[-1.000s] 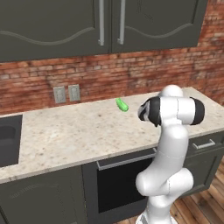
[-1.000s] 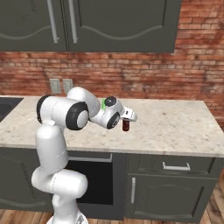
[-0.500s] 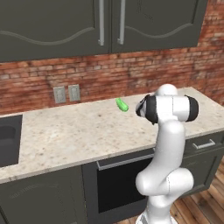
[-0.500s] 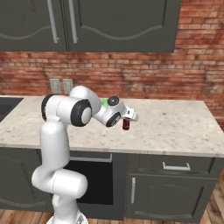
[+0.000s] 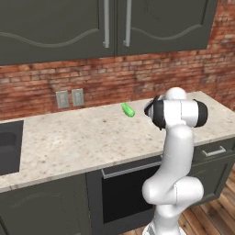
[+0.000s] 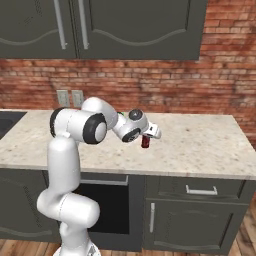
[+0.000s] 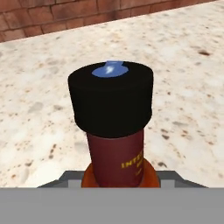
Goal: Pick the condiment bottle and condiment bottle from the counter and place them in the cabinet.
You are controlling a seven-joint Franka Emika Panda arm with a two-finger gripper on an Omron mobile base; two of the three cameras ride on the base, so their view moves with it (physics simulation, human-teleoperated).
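Standing upright on the speckled tabletop [image 6: 200,145], dark red bottle [image 6: 145,142] with black cap, about midway from front to back. Tool [image 6: 148,136] right at the bottle's top; grip closed or not, cannot tell. Green bottle [image 5: 128,110] lying farther back toward the brick wall [image 5: 92,78].

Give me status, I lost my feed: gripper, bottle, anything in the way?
Gripper at red bottle, grip unconfirmed. Bottle upright on counter. Green bottle lying near wall. Cabinet doors shut.

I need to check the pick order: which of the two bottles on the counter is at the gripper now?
The dark red bottle with the black cap, standing upright right at the gripper. The green bottle lies apart, nearer the brick wall.
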